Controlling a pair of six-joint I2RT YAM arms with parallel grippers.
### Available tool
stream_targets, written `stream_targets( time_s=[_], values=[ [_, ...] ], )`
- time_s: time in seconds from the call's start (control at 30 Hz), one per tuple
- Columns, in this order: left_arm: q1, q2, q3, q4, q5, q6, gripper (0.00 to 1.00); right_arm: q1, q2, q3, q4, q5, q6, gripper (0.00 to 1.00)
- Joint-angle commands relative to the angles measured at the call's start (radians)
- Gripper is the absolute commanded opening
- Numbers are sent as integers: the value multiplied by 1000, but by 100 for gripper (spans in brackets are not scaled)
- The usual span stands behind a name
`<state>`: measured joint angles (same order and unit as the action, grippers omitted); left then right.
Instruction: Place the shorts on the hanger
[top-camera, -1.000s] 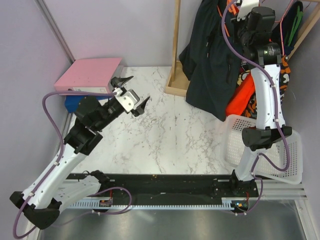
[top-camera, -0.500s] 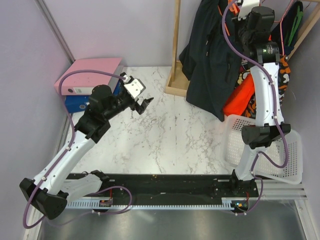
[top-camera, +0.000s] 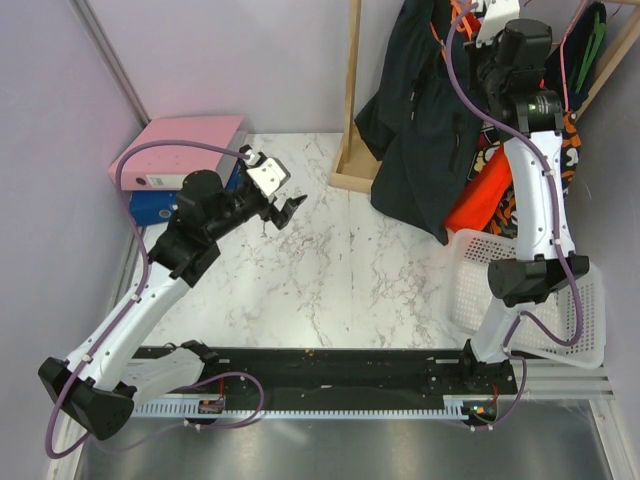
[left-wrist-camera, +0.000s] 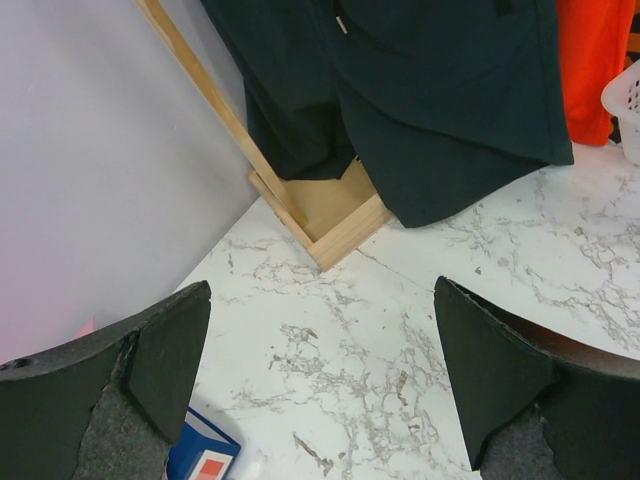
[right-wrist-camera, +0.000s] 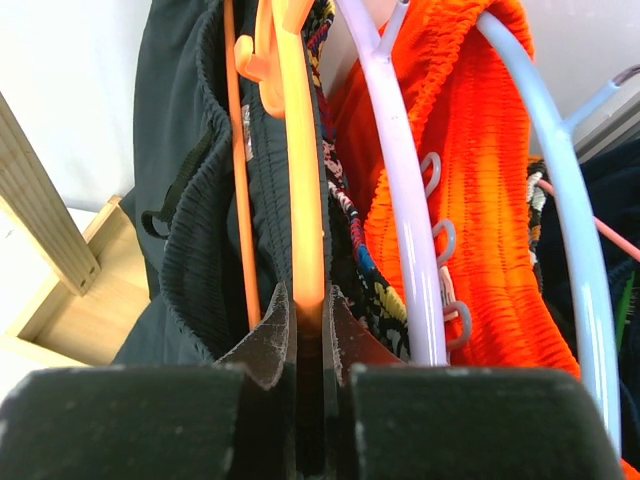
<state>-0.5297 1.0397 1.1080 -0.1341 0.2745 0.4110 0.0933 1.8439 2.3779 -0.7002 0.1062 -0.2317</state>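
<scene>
While our right tool (right-wrist-camera: 308, 325) clamped the hanger (right-wrist-camera: 302, 200) beside the shorts (right-wrist-camera: 185, 230), our left tool (left-wrist-camera: 320, 340) hung spread apart above the surface (left-wrist-camera: 400, 400).

White arms (top-camera: 125, 325), black joints, purple cables (top-camera: 180, 143), black fingers (left-wrist-camera: 170, 350).

black shorts (top-camera: 420, 150) hung far right beside a wooden stand (top-camera: 352, 100); right gripper (top-camera: 482, 14) raised among them at the orange hanger (top-camera: 460, 10); left gripper (top-camera: 279, 207) spread wide above the marble table (top-camera: 340, 285), left; white basket (top-camera: 572, 312) near right
</scene>
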Motion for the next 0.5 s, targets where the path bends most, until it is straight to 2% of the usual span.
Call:
stream_targets(
  time_s=[0.0, 0.13, 0.27, 0.37, 0.47],
  values=[
    [2, -10, 24, -19, 32, -43, 99, -6, -69, -11, 47, -13, -3, 8],
    [2, -10, 30, -27, 32, -41, 99, -6, -68, -8, 44, -16, -6, 33],
    [2, -12, 29, -38, 25, -46, 99, -6, -64, -6, 41, -22, -4, 36],
    [2, -17, 23, -39, 23, -43, 99, -4, -71, -6, 41, -22, 0, 62],
    [4, -18, 23, -42, 19, -46, 99, -6, -94, -5, 45, -56, 8, 77]
  ],
)
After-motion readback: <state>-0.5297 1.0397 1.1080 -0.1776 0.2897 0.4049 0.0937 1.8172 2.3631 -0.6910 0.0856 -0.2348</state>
